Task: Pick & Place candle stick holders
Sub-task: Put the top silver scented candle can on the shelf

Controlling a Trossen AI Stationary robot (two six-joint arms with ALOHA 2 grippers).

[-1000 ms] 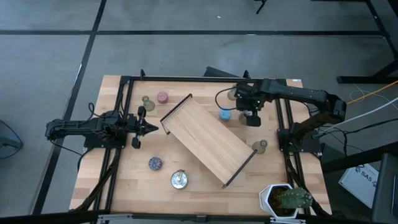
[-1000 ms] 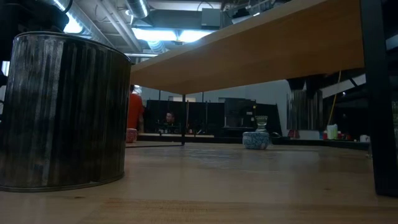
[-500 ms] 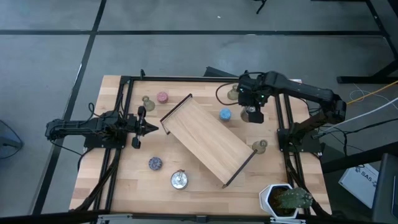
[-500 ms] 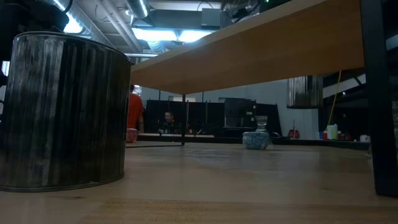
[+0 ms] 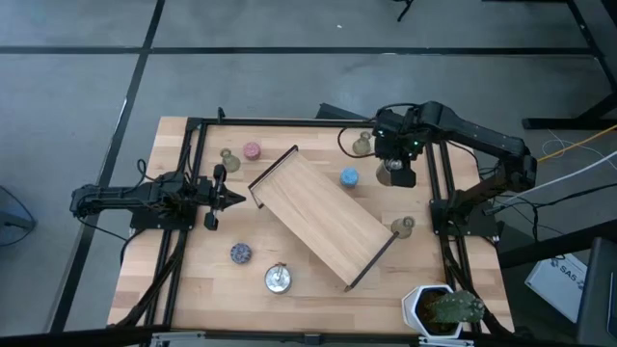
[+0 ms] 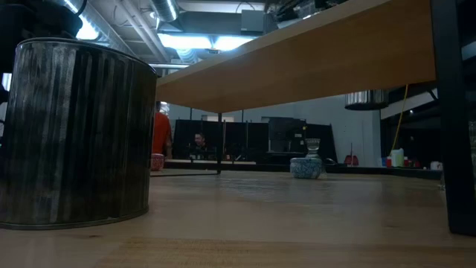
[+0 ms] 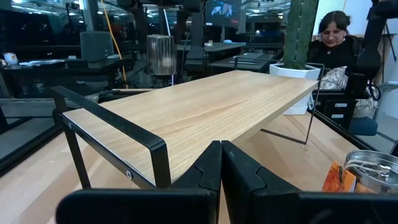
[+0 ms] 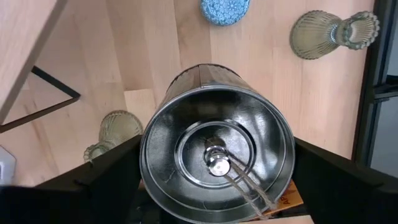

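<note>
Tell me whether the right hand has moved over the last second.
Yes. In the low view the right hand, holding a silver holder, moved up, away from the table.

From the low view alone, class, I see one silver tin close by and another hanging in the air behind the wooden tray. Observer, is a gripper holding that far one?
Observer: Yes. The right wrist view shows the right gripper with a finger on each side of the silver candle holder, above the tabletop.
Operator: Where over the table is it?
Observer: In the high view, it is between the blue candle holder and the table's right edge, clear of the wooden tray.
Operator: And the other arm?
Observer: The left gripper is shut and empty, raised at the table's left side, pointing at the tray's end.
</note>
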